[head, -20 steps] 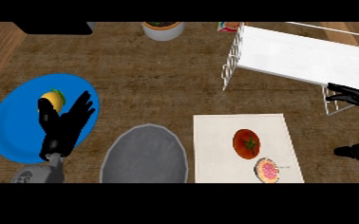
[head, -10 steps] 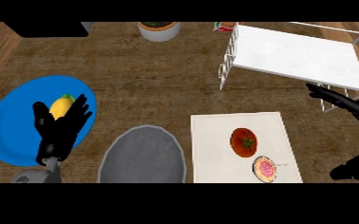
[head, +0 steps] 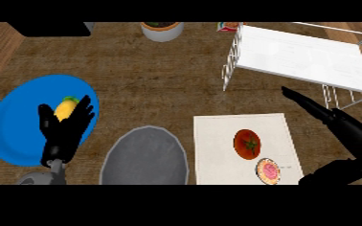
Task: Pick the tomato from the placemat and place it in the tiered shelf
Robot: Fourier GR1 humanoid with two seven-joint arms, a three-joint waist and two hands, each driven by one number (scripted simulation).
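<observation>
A red tomato (head: 247, 143) lies on the white placemat (head: 216, 143) at lower right. Beside it on the mat sits a small round pink item (head: 268, 170). The white tiered shelf (head: 297, 57) stands at the upper right, tilted in view. My right hand (head: 322, 112) comes in from the right edge with straight fingers, hovering above and to the right of the tomato, between it and the shelf. My left hand (head: 65, 129) rests open over the blue plate (head: 21, 105) at the left, fingers up.
A yellow fruit (head: 66, 107) lies on the blue plate, partly behind my left hand. A grey plate (head: 145, 158) sits at the bottom centre. A white pot (head: 162, 29) and a small red-and-white item (head: 228, 26) stand at the back edge.
My right hand has moved in from the right edge toward the placemat, and its fingers now stretch out between shelf and tomato. The view has shifted slightly. The left hand stays over the blue plate.
</observation>
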